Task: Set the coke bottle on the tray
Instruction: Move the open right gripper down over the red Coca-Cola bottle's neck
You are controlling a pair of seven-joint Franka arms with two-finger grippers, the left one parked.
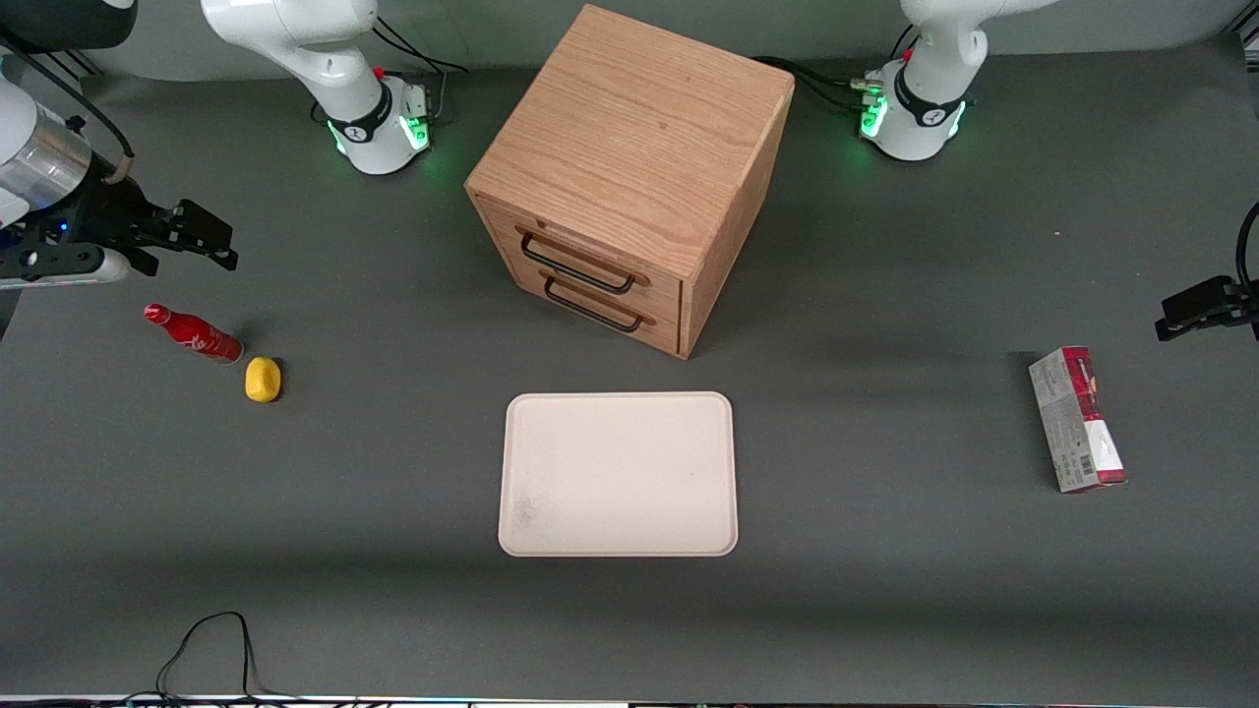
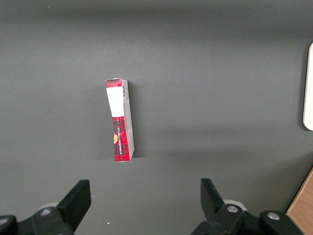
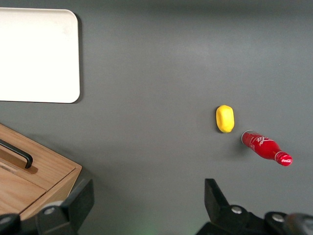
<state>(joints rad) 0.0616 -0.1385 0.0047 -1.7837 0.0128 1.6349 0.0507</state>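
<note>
One flat cream rectangular tray (image 1: 618, 474) w/ rounded corners and a low rim lies nearest the front camera, mid-table, nothing on it. Toward the working arm's end, a small yellow rounded lump (image 1: 263, 380) sits on the grey table (image 1: 885, 590), and just beside it, slightly farther from the camera, the slim red coke bottle (image 1: 194, 333) lies on its side, cap pointing away from the lump; well apart from the tray. Toward the parked arm's end lies a red-and-grey rectangular carton (image 1: 1078, 420). Farther back stands a wooden two-drawer cabinet (image 1: 629, 177). The right arm's black gripper (image 1: 202, 239) hovers above the table near the bottle, fingers spread apart, holding nothing.
</note>
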